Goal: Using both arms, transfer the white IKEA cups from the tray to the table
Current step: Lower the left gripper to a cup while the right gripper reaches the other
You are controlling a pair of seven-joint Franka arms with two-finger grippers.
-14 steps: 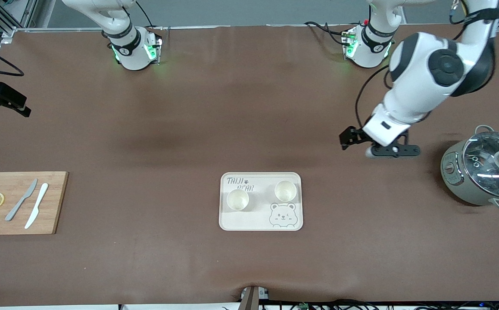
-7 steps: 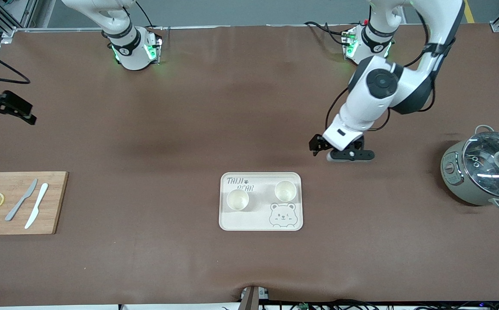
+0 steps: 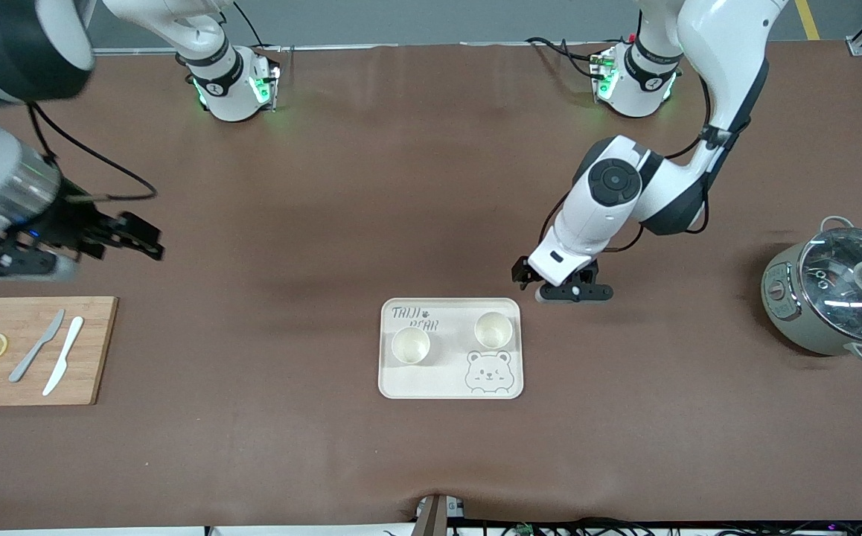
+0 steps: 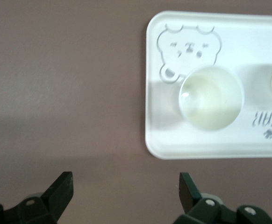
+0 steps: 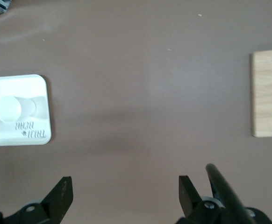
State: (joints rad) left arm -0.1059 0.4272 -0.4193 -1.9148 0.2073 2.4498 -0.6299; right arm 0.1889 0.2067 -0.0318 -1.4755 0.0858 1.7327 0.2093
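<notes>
Closing on the tray [image 3: 398, 384] over the last second, left gripper [image 3: 566, 289] hangs open just beside its corner, right gripper [image 3: 122, 240] open, well apart; both cups [image 3: 493, 330] [image 3: 410, 345] sit untouched on it, so grasping is next.

Both end effectors [image 3: 566, 289] [image 3: 115, 240] open, aloft

Front cam sits high, facing the robots' bases and looking down on the whole surface [image 3: 431, 461]. Left wrist cam points straight down, close over the tray [image 4: 164, 140] corner with a cup [image 4: 211, 97]. Right wrist cam looks down from higher, catching that tray [image 5: 40, 133] plus the cutting board [image 5: 265, 93] edge.
</notes>
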